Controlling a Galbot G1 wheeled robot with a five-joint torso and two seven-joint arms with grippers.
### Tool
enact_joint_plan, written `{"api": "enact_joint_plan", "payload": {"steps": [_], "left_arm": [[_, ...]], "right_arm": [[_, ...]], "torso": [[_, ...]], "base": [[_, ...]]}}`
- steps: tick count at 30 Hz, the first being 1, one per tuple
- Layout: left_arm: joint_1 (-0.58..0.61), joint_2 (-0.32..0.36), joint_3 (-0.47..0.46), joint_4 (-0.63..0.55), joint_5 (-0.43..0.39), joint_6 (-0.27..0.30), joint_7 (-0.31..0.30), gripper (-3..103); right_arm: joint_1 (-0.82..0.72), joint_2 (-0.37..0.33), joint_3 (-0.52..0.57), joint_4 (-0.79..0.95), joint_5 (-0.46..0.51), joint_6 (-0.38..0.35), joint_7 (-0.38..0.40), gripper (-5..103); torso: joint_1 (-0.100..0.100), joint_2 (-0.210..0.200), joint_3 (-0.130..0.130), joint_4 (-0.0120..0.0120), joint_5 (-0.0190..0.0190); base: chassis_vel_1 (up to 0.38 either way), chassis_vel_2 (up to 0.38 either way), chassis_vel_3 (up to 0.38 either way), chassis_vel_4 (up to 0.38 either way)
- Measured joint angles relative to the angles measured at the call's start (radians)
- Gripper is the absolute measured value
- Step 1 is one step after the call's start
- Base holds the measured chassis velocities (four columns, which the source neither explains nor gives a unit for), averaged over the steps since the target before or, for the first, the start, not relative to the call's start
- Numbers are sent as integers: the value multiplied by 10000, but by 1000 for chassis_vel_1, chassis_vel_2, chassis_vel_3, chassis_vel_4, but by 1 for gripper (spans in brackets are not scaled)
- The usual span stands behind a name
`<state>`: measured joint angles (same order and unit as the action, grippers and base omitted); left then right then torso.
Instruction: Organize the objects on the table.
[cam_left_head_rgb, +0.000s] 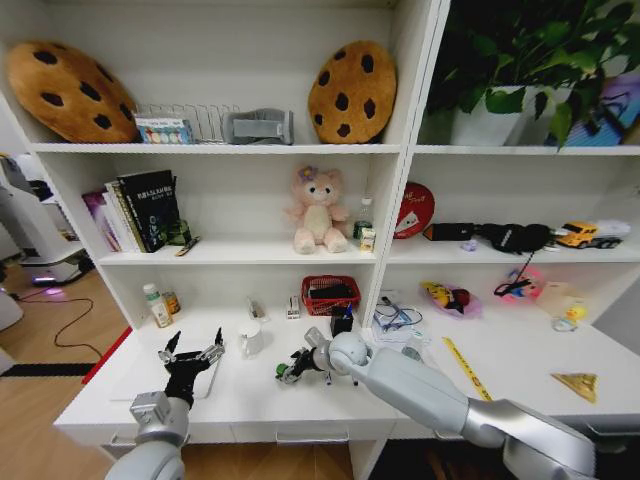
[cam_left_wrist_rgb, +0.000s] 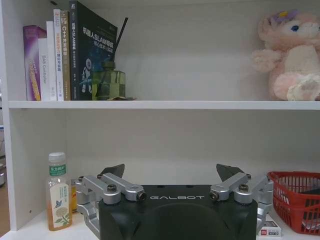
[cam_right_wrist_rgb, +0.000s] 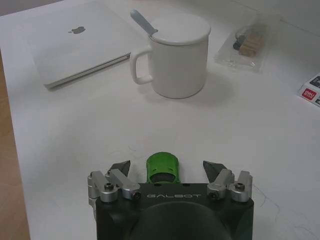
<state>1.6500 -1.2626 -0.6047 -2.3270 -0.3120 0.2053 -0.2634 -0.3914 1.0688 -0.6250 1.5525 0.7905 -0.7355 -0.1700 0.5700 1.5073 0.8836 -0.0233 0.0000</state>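
Straddling the green toy car (cam_right_wrist_rgb: 162, 169) with the right gripper (cam_right_wrist_rgb: 167, 170), jaws spread wide, one tip on either side, neither touching it yet. Car sits on the white tabletop (cam_right_wrist_rgb: 75, 145), near the front edge, roughly centre of the left desk section, just near of the white lidded mug (cam_right_wrist_rgb: 174, 55).

Handling guess: tiny, light, rigid plastic shell, smooth and rounded on top, so likely slippery under a top pinch. On wheels, so probably rolls away if nudged end-on. Best hold looks like across the flat flanks, mid-body, low down, jaws square to the long axis. Little force needed; crushing unlikely, squirting out more likely.

Right arm pose: reaching in from the right across the tabletop, forearm low, wrist pitched down so the gripper points leftward and down at the car. Already centred on it in the right wrist view.

Left gripper (cam_left_head_rgb: 190, 352): hovering over the silver laptop (cam_right_wrist_rgb: 75, 42) at the near left, pointing at the shelving, jaws released and empty. White-capped bottle (cam_left_wrist_rgb: 58, 197) standing upright at the far left by the shelf wall, red basket (cam_left_wrist_rgb: 296, 200) further right. Mug with spoon close to the car, so watch clearance on lift.
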Motion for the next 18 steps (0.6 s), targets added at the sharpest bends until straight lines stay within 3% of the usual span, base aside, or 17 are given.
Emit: {"api": "enact_joint_plan", "payload": {"steps": [15,18], "left_arm": [[0,0,0,0,0,0,0,100],[0,0,0,0,0,0,0,100]], "right_arm": [[190,186,-279,-184,4,0,84,86],[193,147,-302,-181,6,1,173,79]], "torso": [[0,0,0,1,0],[0,0,0,0,0]], "base": [[0,0,0,0],[0,0,0,0]]}}
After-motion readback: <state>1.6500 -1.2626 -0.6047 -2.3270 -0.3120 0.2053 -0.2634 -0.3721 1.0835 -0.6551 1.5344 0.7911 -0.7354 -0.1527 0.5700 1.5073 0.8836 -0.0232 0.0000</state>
